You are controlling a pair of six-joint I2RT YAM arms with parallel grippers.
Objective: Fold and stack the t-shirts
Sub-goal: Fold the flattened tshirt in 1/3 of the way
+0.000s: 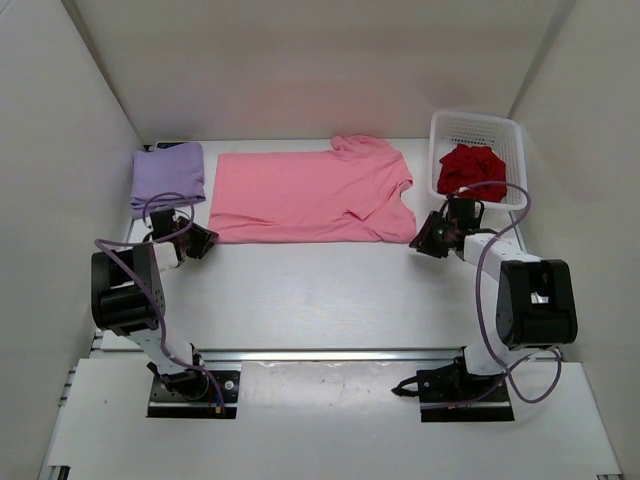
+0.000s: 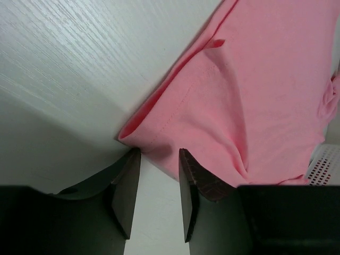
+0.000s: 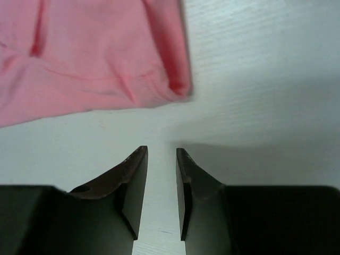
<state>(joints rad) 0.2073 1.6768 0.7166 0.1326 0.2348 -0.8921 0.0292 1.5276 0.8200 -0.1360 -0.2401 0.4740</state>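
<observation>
- The pink t-shirt (image 1: 310,195) lies folded flat on the table (image 1: 320,300), toward 12 o'clock from the arm bases.
- The lavender t-shirt (image 1: 168,178) sits folded at 10 o'clock, just beside the pink one.
- The dark red t-shirt (image 1: 472,170) lies crumpled in the white basket (image 1: 478,125) at 2 o'clock.
- The left gripper (image 2: 159,154) is at the pink shirt's 8 o'clock corner, its jaws parted and its fingertips at the hem.
- The right gripper (image 3: 162,151) is near the 4 o'clock corner, its jaws parted over bare table and holding nothing.
</observation>
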